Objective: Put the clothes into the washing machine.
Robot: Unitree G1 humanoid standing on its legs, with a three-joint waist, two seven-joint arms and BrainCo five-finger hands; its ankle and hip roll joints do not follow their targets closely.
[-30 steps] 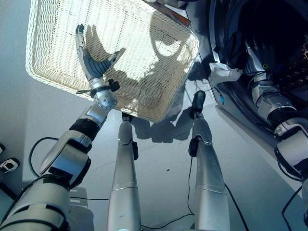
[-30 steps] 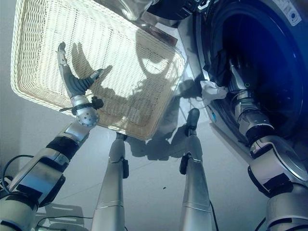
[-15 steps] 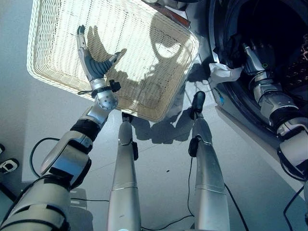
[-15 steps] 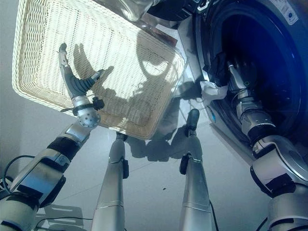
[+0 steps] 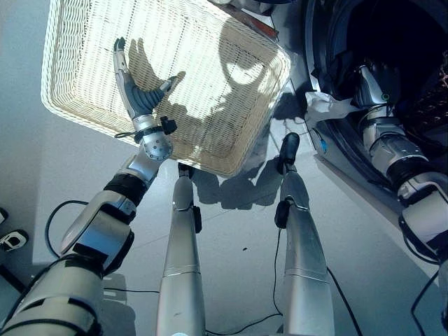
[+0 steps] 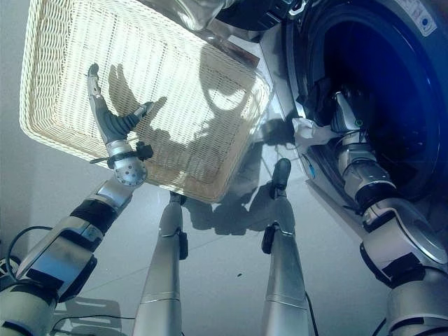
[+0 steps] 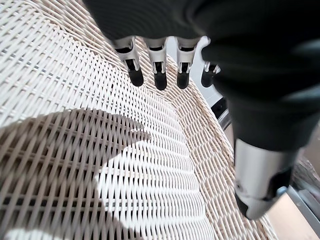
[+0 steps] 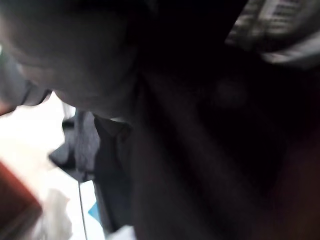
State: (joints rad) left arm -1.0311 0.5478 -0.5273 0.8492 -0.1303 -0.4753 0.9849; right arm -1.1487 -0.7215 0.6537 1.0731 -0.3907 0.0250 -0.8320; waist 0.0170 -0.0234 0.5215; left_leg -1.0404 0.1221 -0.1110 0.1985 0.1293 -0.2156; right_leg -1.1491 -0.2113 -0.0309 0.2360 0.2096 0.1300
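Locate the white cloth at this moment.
In the eye views the white cloth hangs over the washing machine door rim at the robot's right, beside the right hand.

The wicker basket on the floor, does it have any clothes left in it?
No, the wicker basket shows just bare weave and shadows, with the left hand held open above it.
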